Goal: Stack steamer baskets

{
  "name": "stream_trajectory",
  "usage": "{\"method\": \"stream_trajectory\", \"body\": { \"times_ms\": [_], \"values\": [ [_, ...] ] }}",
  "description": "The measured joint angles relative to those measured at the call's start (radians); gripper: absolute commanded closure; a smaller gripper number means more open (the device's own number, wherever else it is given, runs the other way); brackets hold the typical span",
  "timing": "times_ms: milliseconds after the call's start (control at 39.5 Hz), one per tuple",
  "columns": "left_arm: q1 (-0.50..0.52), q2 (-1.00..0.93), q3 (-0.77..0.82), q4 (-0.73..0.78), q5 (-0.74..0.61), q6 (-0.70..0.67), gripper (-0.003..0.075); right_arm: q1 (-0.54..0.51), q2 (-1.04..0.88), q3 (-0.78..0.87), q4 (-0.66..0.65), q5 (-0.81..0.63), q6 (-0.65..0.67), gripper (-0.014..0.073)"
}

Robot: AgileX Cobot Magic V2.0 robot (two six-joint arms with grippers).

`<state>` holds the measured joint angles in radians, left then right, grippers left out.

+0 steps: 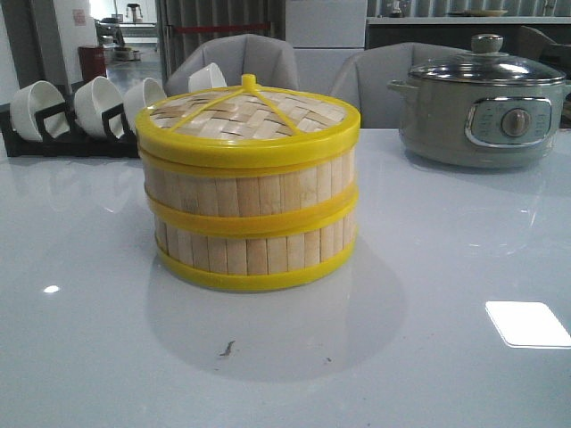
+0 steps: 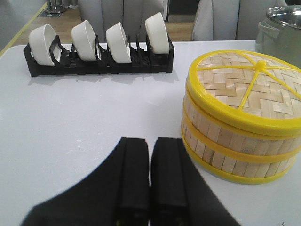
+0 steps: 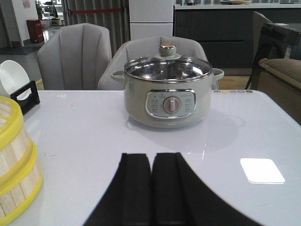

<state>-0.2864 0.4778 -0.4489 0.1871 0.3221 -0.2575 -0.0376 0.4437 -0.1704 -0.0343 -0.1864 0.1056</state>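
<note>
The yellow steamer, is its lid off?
No, the woven lid sits on top of the two stacked steamer baskets, its yellow rim resting on the upper tier.

only the grippers show, each in its own wrist view. the left gripper (image 2: pixel 149 181) is matt black: two flat, blocky fingers (image 2: pixel 134 179) with squared tips and straight edges, widening at the base into a broad, curved black body. a faint yellowish mark sits low on one finger. the right gripper (image 3: pixel 151 188) has the same build, with plain black fingers (image 3: pixel 136 188) and flaring shoulders. no cables, screws or lettering can be made out on either.
</note>
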Motion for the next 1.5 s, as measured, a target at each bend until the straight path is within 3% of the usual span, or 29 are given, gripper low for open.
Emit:
{"method": "stream_trajectory", "body": {
  "times_ms": [203, 456, 634, 1014, 1496],
  "values": [
    [0.011, 0.000, 0.000, 0.035, -0.009, 0.000, 0.0633, 0.000, 0.000, 0.000, 0.000, 0.000, 0.000, 0.0538],
    [0.162, -0.067, 0.033, 0.005, -0.055, 0.000, 0.0633, 0.000, 0.000, 0.000, 0.000, 0.000, 0.000, 0.0538],
    [0.215, -0.187, 0.158, -0.002, -0.126, 0.000, 0.0633, 0.000, 0.000, 0.000, 0.000, 0.000, 0.000, 0.0538],
    [0.221, -0.445, 0.452, -0.002, -0.158, 0.000, 0.0633, 0.000, 0.000, 0.000, 0.000, 0.000, 0.000, 0.0538],
    [0.221, -0.482, 0.455, -0.003, -0.153, 0.000, 0.0633, 0.000, 0.000, 0.000, 0.000, 0.000, 0.000, 0.0538]
  ]
}}
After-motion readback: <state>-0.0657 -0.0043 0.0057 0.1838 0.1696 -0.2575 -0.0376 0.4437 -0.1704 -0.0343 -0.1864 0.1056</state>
